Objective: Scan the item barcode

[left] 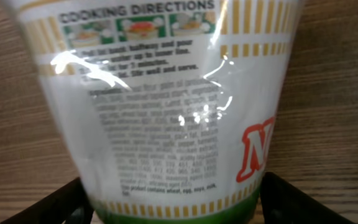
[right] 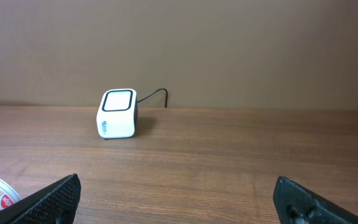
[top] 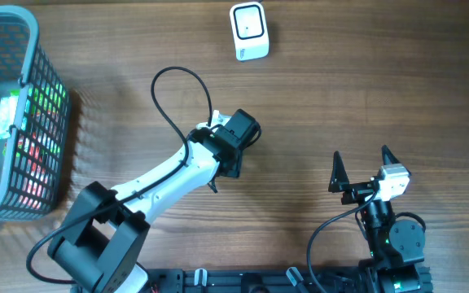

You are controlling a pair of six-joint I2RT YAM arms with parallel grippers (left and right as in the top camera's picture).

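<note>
mid-table, under the left wrist, sits the task item: a white instant-noodle cup [left: 166, 112] with yellow stripes, a green band and red lettering. it fills the left wrist view and is hidden from overhead by the left gripper [top: 236, 134]. the black fingers [left: 48, 208] flank it on both sides, right at its walls. can't tell if they're actually clamping it or just bracketing it. the panel facing that camera shows cooking directions and ingredient print, no barcode visible there. the small white box scanner [top: 249, 31] with a dark-framed window is at the far edge of the brown wood table [top: 365, 73], well apart from the cup, cable trailing behind it. the right gripper [top: 361, 155] is spread wide and empty, parked near the robot's side. its camera catches the cup rim at lower left and the scanner ahead. the grey plastic mesh basket [top: 23, 49] with packets inside stays out at the left edge, not involved. my read: this could be the release step, setting the cup down mid-table. if so, the next move is to leave the cup standing and pull the left arm away. risks: the glossy wrap slipping, or the barcode ending up under a finger.
</note>
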